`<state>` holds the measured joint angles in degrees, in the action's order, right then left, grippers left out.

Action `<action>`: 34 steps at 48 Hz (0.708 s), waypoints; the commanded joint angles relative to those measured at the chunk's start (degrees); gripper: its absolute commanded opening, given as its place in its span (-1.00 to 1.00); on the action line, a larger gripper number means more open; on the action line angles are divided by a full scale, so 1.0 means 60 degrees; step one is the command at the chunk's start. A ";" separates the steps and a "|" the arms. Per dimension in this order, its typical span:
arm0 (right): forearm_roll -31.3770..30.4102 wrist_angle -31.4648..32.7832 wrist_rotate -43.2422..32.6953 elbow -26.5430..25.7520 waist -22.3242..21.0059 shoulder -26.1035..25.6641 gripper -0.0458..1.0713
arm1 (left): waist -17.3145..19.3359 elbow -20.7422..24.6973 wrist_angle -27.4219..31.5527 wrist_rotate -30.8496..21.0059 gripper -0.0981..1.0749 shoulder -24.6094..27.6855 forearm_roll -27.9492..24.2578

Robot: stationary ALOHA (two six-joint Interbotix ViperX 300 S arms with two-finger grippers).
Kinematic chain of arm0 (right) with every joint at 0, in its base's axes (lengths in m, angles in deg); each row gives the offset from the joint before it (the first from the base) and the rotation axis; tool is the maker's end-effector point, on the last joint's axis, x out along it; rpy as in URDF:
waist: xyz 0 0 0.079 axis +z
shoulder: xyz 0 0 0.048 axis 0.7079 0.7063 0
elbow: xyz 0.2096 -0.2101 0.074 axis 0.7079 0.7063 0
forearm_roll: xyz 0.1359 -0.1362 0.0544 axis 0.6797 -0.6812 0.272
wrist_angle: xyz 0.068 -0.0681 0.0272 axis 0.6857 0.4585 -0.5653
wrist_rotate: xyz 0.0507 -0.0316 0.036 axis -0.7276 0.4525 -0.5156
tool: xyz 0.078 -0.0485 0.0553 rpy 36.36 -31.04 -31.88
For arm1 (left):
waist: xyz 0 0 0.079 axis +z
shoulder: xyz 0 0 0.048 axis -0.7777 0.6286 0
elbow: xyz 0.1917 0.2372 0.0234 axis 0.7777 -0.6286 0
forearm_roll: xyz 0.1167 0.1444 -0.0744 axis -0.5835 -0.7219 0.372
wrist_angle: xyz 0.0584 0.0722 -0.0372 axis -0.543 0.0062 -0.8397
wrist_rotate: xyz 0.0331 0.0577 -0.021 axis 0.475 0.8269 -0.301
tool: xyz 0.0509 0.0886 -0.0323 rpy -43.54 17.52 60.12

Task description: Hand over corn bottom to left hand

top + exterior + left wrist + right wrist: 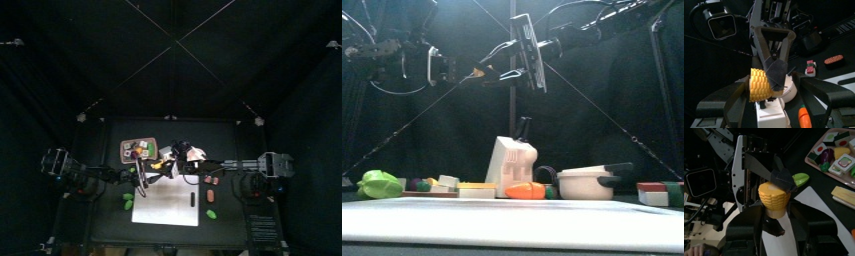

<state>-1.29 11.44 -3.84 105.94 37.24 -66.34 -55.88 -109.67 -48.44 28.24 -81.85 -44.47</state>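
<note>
1. Corn bottom [775,201], stubby ribbed orange-yellow chunk: pinched in right gripper [774,220], aloft mid-table.
2. Left gripper [771,80], black two-jawed: closed around same chunk.
3. Advice: confirm left grip before releasing right.

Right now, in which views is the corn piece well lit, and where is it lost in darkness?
Left wrist view: corn bottom bright and clear against a dark background. Right wrist view: also bright, between the end effector fingers. Front view: only a small bright speck high up. Top view: too dark and small to tell.
</note>
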 commanded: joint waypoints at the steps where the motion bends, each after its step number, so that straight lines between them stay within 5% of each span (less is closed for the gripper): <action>1: 0.0015 -0.0103 0.0029 -0.0278 -0.0044 -0.0176 0.12 | 0.0000 0.0205 -0.0073 0.0000 0.83 -0.0029 -0.0015; 34: -0.0059 -0.0103 0.0059 -0.0234 -0.0044 -0.0088 0.14 | 0.0000 0.0176 -0.0073 0.0000 0.17 -0.0029 -0.0015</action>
<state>-1.47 11.35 -3.84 106.03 37.33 -66.08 -55.62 -109.67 -48.61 28.33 -81.85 -44.38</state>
